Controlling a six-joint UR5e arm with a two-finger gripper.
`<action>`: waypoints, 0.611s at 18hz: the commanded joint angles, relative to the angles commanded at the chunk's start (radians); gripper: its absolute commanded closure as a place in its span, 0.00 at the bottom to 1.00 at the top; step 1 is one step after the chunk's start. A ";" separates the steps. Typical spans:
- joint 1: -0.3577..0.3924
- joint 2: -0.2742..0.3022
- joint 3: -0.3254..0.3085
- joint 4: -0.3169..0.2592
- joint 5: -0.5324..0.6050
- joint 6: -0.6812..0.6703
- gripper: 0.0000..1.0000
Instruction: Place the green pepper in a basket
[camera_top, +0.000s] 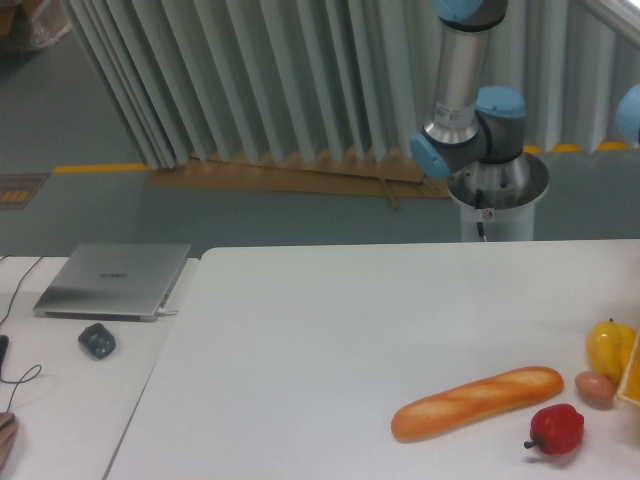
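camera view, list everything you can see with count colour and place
baguette: 1, golden orange, front right of table
red pepper: 1, red, just right of the baguette's near side
yellow pepper: 1, glossy yellow, right edge
egg: 1, brown, between yellow pepper and baguette tip
basket: 1, yellow-orange, only a slanted rim at right edge
green pepper: none visible
laptop: 1, silver, closed, left side table
mouse: 1, dark grey, before the laptop
table: 1, white
robot arm: 1, grey and blue, behind table; end effector out of frame
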 joint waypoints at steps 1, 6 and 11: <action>-0.003 0.000 0.008 -0.002 0.000 -0.011 0.00; -0.071 0.009 0.035 -0.008 -0.003 -0.135 0.00; -0.146 0.052 0.034 -0.018 -0.002 -0.155 0.00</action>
